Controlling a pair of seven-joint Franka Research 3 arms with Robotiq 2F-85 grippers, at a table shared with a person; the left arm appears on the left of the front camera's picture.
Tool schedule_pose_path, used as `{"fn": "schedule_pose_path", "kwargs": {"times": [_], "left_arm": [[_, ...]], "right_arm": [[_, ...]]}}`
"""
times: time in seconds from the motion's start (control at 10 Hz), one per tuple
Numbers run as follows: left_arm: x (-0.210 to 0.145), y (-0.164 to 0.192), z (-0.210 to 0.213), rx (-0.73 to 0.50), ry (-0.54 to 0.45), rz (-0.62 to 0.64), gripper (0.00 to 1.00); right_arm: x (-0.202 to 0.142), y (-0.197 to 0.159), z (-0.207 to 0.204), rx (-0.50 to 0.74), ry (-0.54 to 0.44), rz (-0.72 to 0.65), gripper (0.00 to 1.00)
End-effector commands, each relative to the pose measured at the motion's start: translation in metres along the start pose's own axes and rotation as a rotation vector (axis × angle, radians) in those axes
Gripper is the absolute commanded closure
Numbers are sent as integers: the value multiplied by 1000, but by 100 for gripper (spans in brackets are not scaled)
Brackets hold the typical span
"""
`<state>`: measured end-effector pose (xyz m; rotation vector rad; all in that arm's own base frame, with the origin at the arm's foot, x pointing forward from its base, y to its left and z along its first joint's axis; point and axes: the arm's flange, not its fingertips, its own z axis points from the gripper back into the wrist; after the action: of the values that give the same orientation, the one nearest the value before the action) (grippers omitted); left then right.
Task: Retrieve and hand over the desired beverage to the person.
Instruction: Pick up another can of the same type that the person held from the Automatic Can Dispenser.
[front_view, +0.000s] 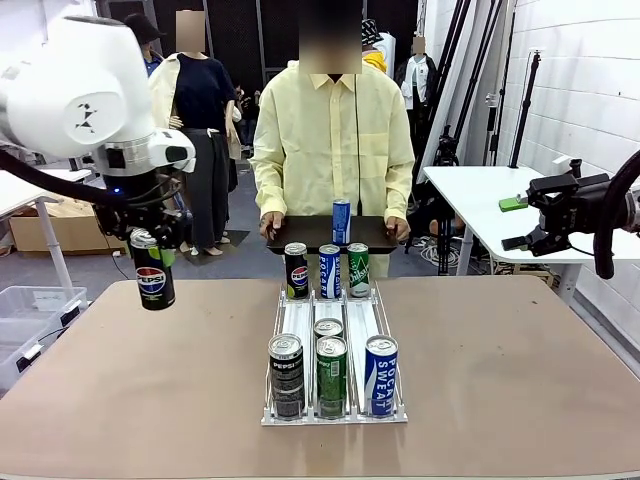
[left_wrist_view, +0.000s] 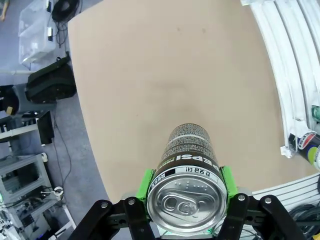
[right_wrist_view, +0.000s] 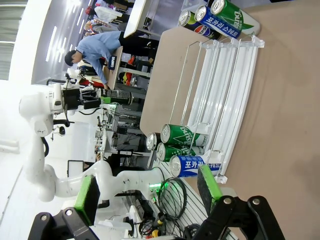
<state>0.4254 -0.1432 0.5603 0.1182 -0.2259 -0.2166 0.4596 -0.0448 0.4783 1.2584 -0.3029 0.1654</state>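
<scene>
My left gripper (front_view: 150, 250) is shut on a black Pepsi can (front_view: 154, 278) and holds it upright in the air over the table's left side. In the left wrist view the can (left_wrist_view: 187, 150) sits between the green pads (left_wrist_view: 145, 183), its silver top towards the camera. The person (front_view: 333, 140) in a pale-yellow shirt stands at the far edge. Both of their hands hold a black tray (front_view: 300, 232) with a blue can (front_view: 341, 220) upright on it. My right gripper (front_view: 513, 223) hangs open off the table's right side, its fingers (right_wrist_view: 90, 197) spread on nothing.
A clear three-lane rack (front_view: 300, 320) stands mid-table. It has a Pepsi (front_view: 296, 270), a blue can (front_view: 329, 270) and a green can (front_view: 358, 268) at its far end, and several cans (front_view: 331, 375) at its near end. A white table (front_view: 480, 190) stands at the right.
</scene>
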Motion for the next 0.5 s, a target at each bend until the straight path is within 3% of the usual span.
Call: {"fn": "schedule_pose_path", "kwargs": {"times": [0.0,0.2,0.4], "left_arm": [[-2,11,-8,-63,-33,-21,97],[-3,14,-3,-93,-67,-44,97],[-1,12,-12,-33,-8,-1,97]], "right_arm": [[-1,0,-1,6,0,1,0],[-1,0,-1,6,0,1,0],[-1,0,-1,6,0,1,0]]}}
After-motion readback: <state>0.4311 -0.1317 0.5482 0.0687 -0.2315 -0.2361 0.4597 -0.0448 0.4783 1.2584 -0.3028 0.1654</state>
